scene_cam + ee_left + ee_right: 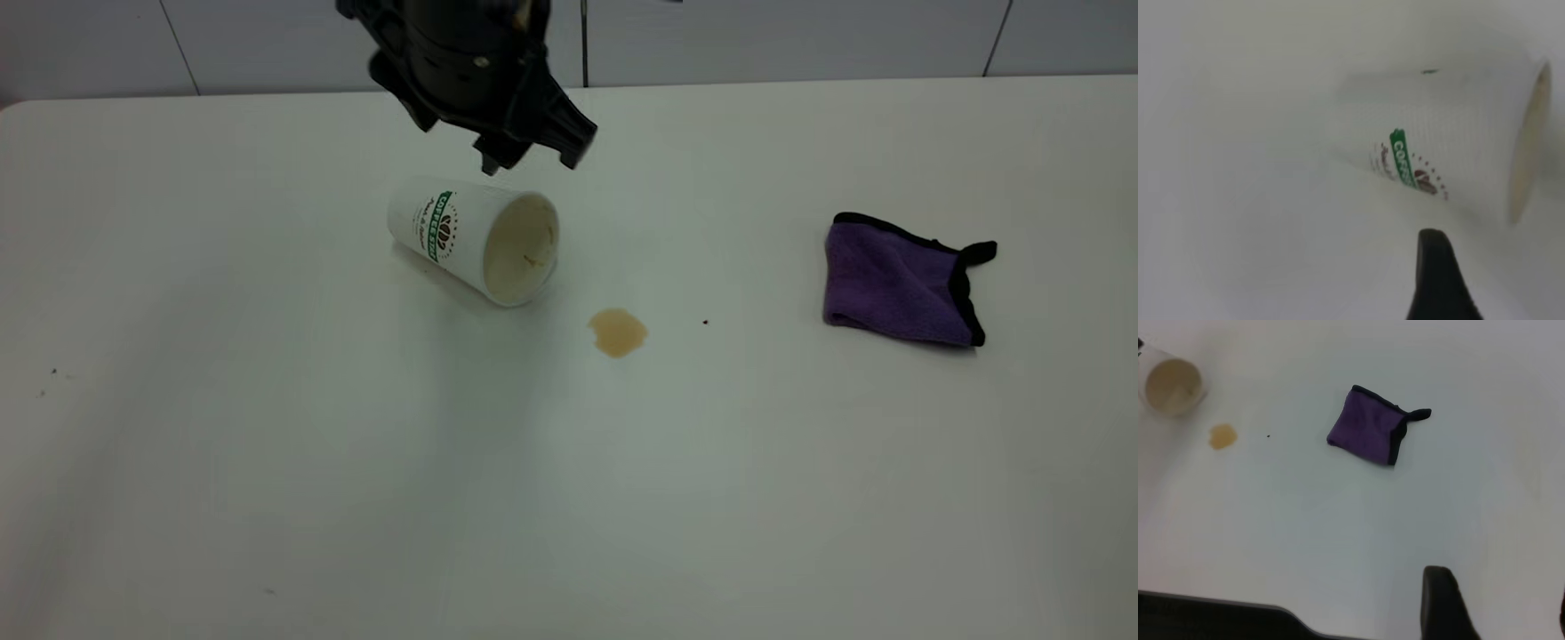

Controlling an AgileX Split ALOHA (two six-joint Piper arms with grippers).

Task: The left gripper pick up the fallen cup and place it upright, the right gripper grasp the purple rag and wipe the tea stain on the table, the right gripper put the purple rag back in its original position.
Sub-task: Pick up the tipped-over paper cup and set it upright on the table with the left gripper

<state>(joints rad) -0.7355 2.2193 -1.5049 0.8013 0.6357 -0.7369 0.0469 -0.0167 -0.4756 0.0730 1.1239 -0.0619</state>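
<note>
1. Left gripper hung just above the fallen cup, jaws spread apart, nothing between them. Only one black fingertip showed in the left wrist view, near the cup wall and not touching it.
2. Right gripper: one dark finger plus a sliver of another at the frame edge, wide gap between, holding nothing. It sat well away from the rag and was out of the exterior view.
3. White paper cup with a green logo band lay on its side on the white table, open mouth facing the camera and the spill.
4. Small tan tea stain sat just beside the cup mouth. Folded purple rag with black trim lay well apart to the right, untouched.
5. Step in hand, by my read: the cup grasp. Come down straddling the cup mid-body, across its axis, clear of the rim.
6. Thin paper wall looked crushable, so close gently. A tapered round shape would roll or squirt out if pinched off-centre.
7. Cup interior looked tea-stained, table smooth and matte, rag plush and soft.
</note>
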